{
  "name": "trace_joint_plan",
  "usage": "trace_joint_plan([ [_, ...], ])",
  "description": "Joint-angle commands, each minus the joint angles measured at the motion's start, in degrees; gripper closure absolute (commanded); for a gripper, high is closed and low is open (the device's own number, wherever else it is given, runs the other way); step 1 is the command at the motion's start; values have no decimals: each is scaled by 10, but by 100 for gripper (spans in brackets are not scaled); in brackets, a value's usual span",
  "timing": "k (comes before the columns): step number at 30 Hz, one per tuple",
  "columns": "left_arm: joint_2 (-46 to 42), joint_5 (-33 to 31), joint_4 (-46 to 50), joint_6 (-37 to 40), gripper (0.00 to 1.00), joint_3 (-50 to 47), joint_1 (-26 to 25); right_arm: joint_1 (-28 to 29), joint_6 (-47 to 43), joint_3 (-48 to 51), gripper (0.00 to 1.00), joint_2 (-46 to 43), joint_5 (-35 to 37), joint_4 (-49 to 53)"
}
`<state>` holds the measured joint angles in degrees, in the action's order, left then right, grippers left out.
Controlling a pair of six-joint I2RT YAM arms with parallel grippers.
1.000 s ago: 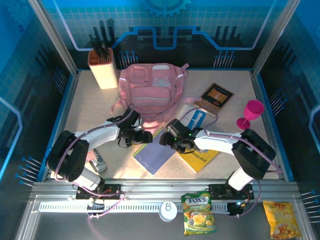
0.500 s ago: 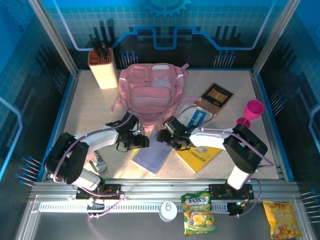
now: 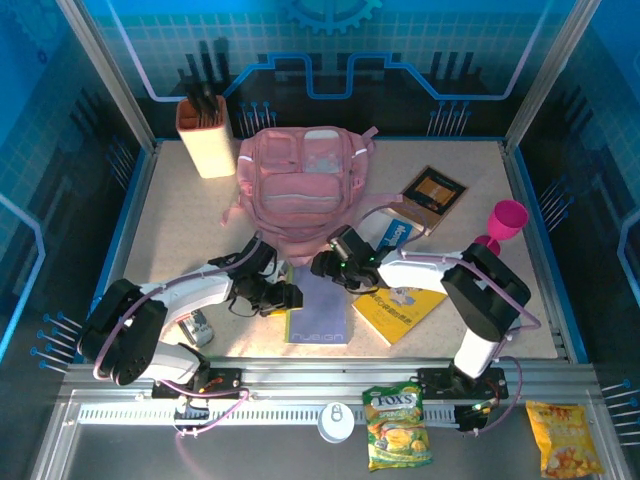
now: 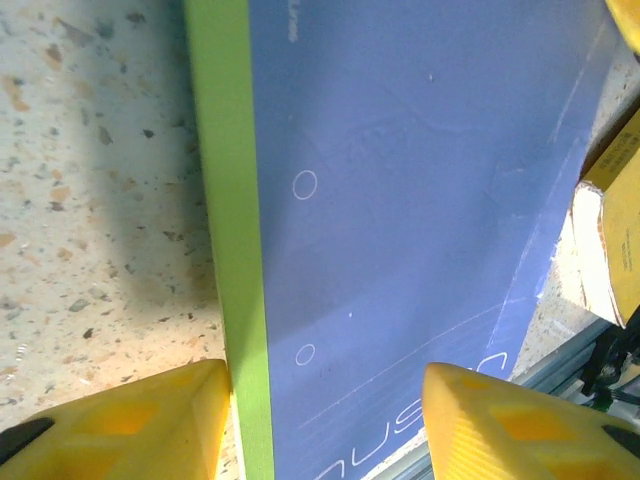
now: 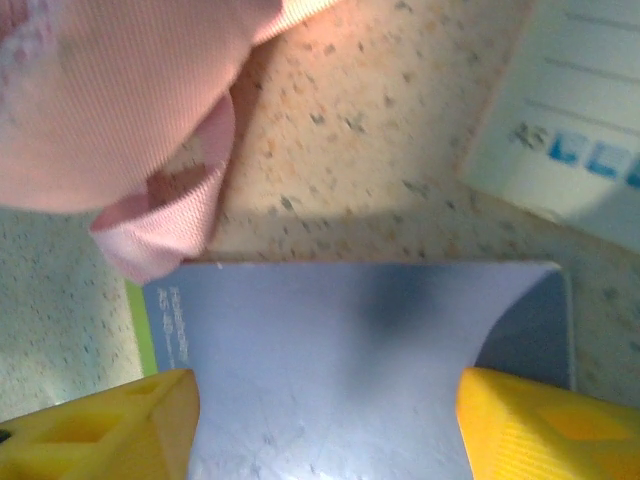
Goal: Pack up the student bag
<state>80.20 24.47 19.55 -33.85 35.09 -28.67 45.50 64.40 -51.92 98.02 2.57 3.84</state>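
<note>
1. Student bag (image 3: 300, 185) sits by the tabletop's (image 3: 180, 230) far edge; notebook (image 3: 322, 315) lies nearer.
2. Left gripper (image 3: 285, 297) and right gripper (image 3: 325, 268) both gape, empty.
3. I'd pinch its green spine edge squarely.

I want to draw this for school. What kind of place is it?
Probably a robot test booth: blue circuit-patterned walls and metal posts box in a speckled table, the left arm and right arm are bolted to a rail, and a student bag lies waiting.
</note>
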Motion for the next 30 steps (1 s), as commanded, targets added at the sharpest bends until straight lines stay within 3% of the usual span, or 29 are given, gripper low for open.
trace_joint_plan([
  [1, 1, -14, -13, -19, 44, -5, -1, 20, -7, 12, 30, -41, 1, 47],
  [10, 18, -31, -25, -38, 42, -2, -2, 41, 30, 53, 30, -39, -8, 57],
  [21, 31, 54, -75, -49, 44, -3, -2, 36, 42, 55, 31, 13, -27, 30],
  [30, -50, 78, -66, -59, 56, 0, 4, 30, 55, 72, 31, 5, -14, 28],
])
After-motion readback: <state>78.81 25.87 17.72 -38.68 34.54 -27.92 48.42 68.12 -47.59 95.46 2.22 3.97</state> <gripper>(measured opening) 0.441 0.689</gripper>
